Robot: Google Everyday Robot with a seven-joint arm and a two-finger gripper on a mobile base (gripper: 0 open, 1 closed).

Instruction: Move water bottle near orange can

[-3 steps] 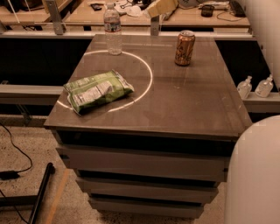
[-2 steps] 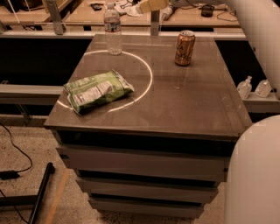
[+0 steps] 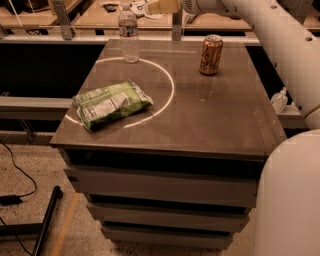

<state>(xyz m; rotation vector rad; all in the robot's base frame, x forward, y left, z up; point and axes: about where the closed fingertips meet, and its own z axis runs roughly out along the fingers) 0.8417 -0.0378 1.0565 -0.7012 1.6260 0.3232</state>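
Note:
The water bottle, clear with a white cap and a label band, stands upright at the far left of the table top. The orange can stands upright at the far right of the table, well apart from the bottle. My gripper hangs at the top edge of the camera view, above the table's far edge. It is between bottle and can, a little right of the bottle and above it. It holds nothing that I can see. My white arm reaches in from the right.
A green snack bag lies at the table's front left, across a white circle of light. A small clear pump bottle stands on a ledge right of the table. Workbenches with clutter run behind. A black pole and cables lie on the floor at left.
My gripper has moved left along the top of the view, closer to the water bottle. Bottle, can and bag have not moved.

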